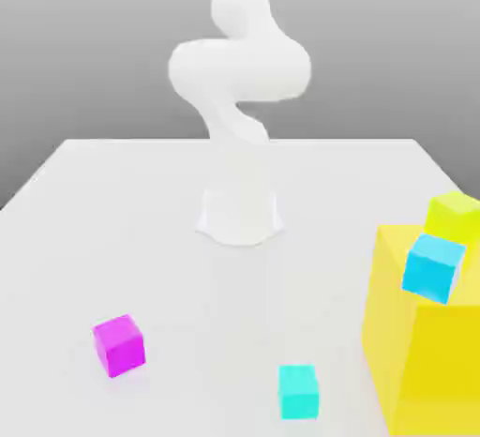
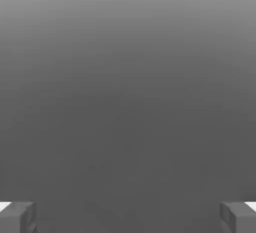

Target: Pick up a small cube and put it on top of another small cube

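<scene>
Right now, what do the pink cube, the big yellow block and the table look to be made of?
Pink cube: flat magenta faces, matte, no grain or gloss; could be plastic or painted foam, and the render leaves it open.
Big yellow block: same uniform matte look, sharp edges, no texture; material unclear.
Table: plain white, smooth, faint soft shadows and no reflections; a matte laminate-like surface at best guess.

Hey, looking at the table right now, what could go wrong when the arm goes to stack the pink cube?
1. The magenta cube sits turned at an angle, so the open pincer may need to rotate or it could nudge it away.
2. The light-blue cube sits on top of the big yellow block, near its edge; it makes a poor base.
3. The turquoise cube lies flat on the table, a safer base.
</scene>
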Robot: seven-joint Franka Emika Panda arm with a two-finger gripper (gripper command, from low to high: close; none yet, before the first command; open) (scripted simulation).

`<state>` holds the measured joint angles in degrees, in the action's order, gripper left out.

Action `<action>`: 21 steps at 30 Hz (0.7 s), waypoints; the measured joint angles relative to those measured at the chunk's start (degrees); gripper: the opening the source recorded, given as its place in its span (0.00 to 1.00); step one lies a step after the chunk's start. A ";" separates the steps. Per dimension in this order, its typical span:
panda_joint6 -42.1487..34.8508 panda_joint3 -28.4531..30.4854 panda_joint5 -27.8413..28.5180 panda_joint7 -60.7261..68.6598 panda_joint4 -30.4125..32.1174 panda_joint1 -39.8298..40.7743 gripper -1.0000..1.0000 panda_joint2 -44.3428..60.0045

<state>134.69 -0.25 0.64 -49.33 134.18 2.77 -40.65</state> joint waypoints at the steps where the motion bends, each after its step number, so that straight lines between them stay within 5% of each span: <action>1: 1.28 -0.04 0.32 -1.57 1.05 1.16 0.50 2.29; 14: 16.53 2.26 2.86 -19.32 13.60 13.01 0.50 29.52; 21: 24.78 4.83 -0.94 -25.03 20.25 17.73 0.50 44.02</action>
<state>159.47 4.57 -0.31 -74.36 154.43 20.49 3.36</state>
